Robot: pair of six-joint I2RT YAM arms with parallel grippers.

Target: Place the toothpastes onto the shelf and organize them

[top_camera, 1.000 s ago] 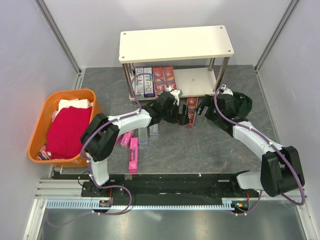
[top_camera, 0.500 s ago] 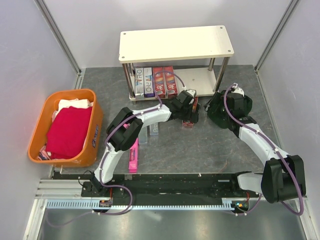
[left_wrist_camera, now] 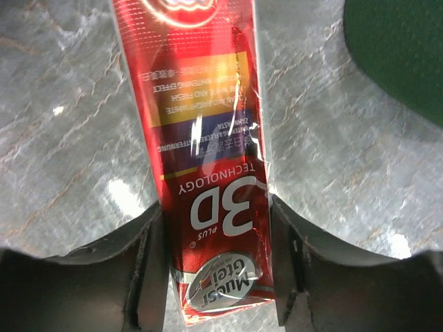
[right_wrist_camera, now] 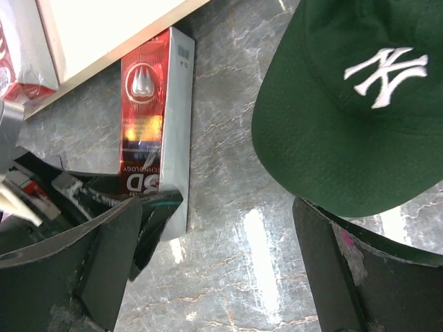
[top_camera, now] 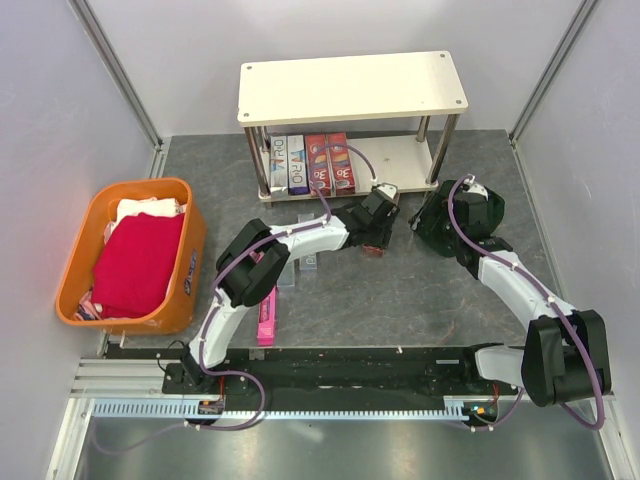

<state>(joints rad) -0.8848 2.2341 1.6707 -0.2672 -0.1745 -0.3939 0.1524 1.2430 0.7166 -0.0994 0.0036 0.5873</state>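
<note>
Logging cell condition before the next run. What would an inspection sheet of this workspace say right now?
Surface: grey marbled table.
Job's things: white shelf, four toothpastes on its lower tier; red 3D box on the table; pink box near the arm bases.
Clutter: green cap; orange basket holding red cloth.
Grippers: left end effector shut on the red 3D box; right end effector open, by the cap.
Cables: purple cable loops before the shelf.
Surroundings: pale enclosure walls.
</note>
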